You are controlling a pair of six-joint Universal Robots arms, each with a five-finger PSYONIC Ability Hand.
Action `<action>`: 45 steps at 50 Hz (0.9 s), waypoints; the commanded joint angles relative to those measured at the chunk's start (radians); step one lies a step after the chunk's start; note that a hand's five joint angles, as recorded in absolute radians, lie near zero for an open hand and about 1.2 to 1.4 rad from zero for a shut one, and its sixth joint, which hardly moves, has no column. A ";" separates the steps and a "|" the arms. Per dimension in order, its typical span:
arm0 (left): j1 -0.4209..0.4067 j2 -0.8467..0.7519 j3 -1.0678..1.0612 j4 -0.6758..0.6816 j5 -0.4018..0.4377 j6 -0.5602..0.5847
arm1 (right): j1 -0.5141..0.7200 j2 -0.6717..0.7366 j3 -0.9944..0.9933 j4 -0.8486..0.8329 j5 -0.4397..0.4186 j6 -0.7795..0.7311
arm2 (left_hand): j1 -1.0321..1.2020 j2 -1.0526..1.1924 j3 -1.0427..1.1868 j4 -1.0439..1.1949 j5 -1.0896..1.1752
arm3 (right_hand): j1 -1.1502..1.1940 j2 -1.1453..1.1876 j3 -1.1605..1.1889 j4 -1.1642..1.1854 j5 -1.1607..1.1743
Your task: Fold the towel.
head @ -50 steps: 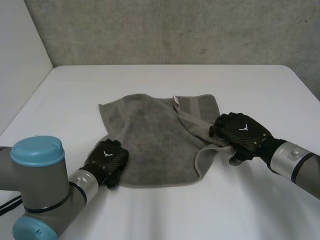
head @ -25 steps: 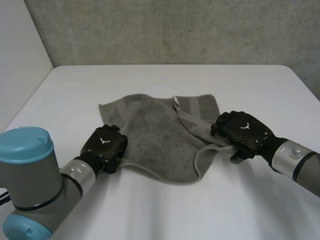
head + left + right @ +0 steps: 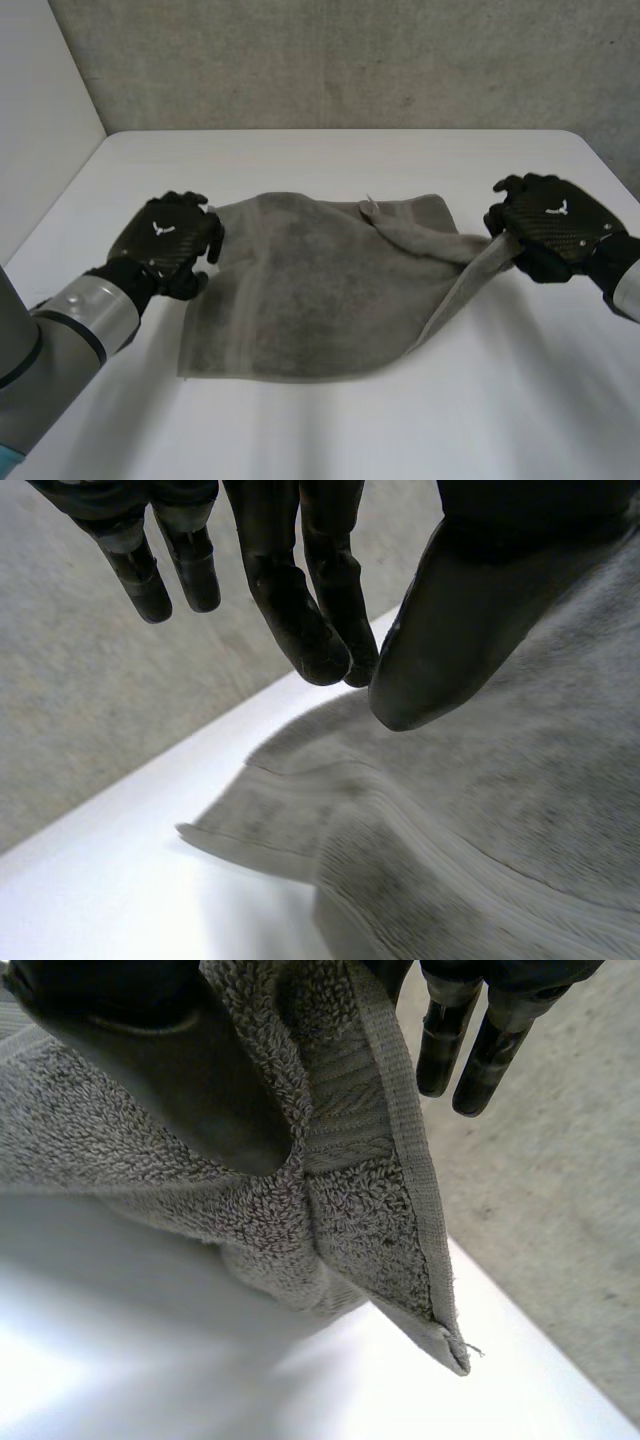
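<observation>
Towel grey, rumpled, right hand pinching edge.

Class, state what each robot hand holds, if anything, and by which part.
Only the right hand holds the towel: the left hand holds nothing, and the right hand pinches a corner on its right side.
</observation>
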 commanded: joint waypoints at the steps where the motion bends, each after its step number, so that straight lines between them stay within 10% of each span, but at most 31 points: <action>1: -0.033 -0.092 -0.036 0.006 0.008 0.000 | 0.016 0.088 0.006 -0.016 0.008 -0.004 | 0.305 0.050 -0.042 -0.056 0.317 | 0.111 0.135 -0.050 -0.078 0.098; 3: -0.085 -0.148 -0.036 0.008 0.008 0.000 | 0.018 0.115 -0.009 -0.016 0.021 0.010 | -0.451 -0.706 -0.042 -0.056 -0.439 | 0.111 0.135 -0.050 -0.078 0.098; 5: -0.111 -0.170 -0.036 0.011 0.005 0.001 | 0.019 0.126 -0.015 -0.016 0.034 0.011 | -0.563 -0.817 -0.042 -0.056 -0.551 | 0.111 0.135 -0.050 -0.078 0.098; 45: -0.130 -0.319 -0.042 0.153 -0.024 0.061 | 0.074 0.157 -0.005 -0.019 0.049 -0.006 | -0.464 -0.719 -0.042 -0.056 -0.452 | 0.111 0.135 -0.050 -0.078 0.098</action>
